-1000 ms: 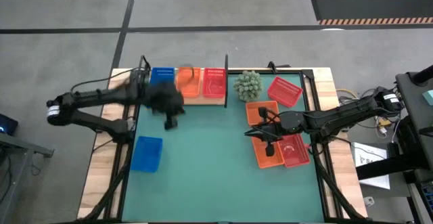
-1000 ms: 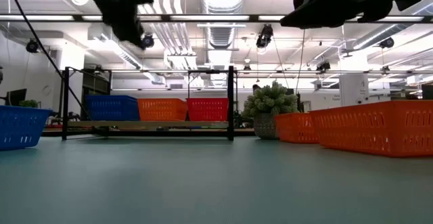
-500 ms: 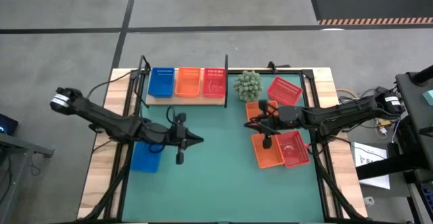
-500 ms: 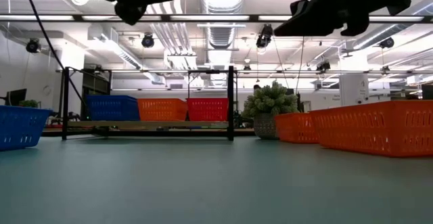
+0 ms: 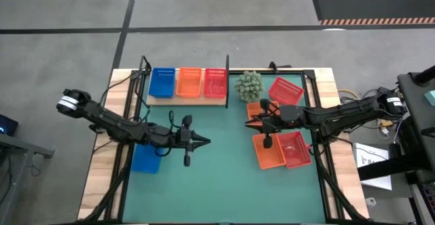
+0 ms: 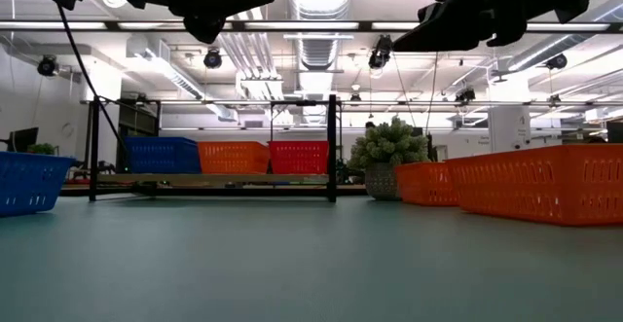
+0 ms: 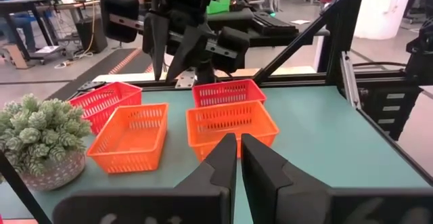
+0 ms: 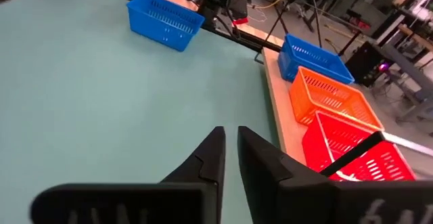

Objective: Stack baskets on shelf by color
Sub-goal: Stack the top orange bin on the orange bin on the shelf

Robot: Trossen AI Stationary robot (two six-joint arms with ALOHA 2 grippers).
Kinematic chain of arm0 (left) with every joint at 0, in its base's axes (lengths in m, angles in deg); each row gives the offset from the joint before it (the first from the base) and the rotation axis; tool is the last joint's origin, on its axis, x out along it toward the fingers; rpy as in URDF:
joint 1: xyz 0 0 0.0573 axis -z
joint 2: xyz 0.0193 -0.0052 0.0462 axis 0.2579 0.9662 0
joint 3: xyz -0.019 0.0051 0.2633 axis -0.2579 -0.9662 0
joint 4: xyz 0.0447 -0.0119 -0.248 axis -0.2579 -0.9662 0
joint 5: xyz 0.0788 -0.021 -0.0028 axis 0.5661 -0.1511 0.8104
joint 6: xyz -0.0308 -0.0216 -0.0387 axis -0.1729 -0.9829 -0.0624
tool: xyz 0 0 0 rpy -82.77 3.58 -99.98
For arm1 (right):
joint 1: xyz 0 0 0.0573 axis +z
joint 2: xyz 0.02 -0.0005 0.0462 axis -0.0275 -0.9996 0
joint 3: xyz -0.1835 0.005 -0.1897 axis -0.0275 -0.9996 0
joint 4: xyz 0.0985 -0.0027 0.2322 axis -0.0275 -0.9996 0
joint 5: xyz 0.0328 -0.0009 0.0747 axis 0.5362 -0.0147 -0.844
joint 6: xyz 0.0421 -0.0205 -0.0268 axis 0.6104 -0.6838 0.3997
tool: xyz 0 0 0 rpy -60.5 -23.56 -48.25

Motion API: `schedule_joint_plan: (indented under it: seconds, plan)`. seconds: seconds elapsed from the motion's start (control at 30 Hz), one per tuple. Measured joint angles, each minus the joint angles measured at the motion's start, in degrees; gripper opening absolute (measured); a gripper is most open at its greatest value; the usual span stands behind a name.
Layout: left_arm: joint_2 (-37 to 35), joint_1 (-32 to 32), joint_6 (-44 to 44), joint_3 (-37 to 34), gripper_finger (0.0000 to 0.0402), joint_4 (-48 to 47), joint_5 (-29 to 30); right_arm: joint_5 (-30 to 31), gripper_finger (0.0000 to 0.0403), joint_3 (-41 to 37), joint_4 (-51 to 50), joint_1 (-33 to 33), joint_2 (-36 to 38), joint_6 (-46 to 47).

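Seen from above, the shelf (image 5: 187,100) sat at the upper centre of the frame along the far edge of the green-topped bench (image 5: 224,177), carrying three baskets side by side: a blue basket (image 5: 162,81) at left, an orange basket (image 5: 189,81) in the middle and a red basket (image 5: 215,81) at right, next to the black post (image 5: 226,82). Just right of the post stood a spiky green plant (image 5: 249,85). A second blue basket (image 5: 145,158) lay at the lower left of the bench, partly under the left arm. At centre right were two more orange baskets, one near the plant (image 5: 255,109) and one lower (image 5: 268,153), with a red basket (image 5: 296,149) touching the lower one's right side and another red basket (image 5: 286,91) tilted at upper right. The left gripper (image 5: 202,142) hung above bare bench left of centre, clenched on nothing, its fingers pressed together in its wrist view. The right gripper (image 5: 252,122) hovered between the two orange baskets; its fingers appeared a sliver apart and empty, though the gap was too slight to judge with confidence.
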Motion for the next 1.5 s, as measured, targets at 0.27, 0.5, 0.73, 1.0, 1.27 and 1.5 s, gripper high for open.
schedule_joint_plan:
  seconds: [0.27,0.5,0.73,1.0,1.27,1.5]
  plan:
    - [-0.2,0.0,1.7,-0.3,0.0006,-0.1,0.0,-0.2,0.0086,3.4,-3.2,1.7,0.0,5.6]
    - [-0.3,0.0,11.3,-0.1,0.0006,0.0,0.9,-0.2,0.011,12.5,-19.7,3.4,-0.4,15.2]
    - [-0.3,0.0,16.4,-0.3,0.0006,-0.1,6.6,0.0,0.0118,20.1,-34.4,5.0,-5.1,21.1]
    - [-0.3,0.0,16.5,-0.4,0.0006,-0.6,7.3,6.4,0.0115,29.9,-51.2,4.3,-15.7,31.9]
    - [-3.0,0.0,22.5,-0.2,0.0006,-3.6,13.1,9.1,0.0112,36.7,-67.0,0.9,-25.0,52.3]
    - [-10.2,0.0,28.7,-0.7,0.0006,-6.2,15.8,9.0,0.0132,36.7,-67.2,-1.8,-28.8,60.2]
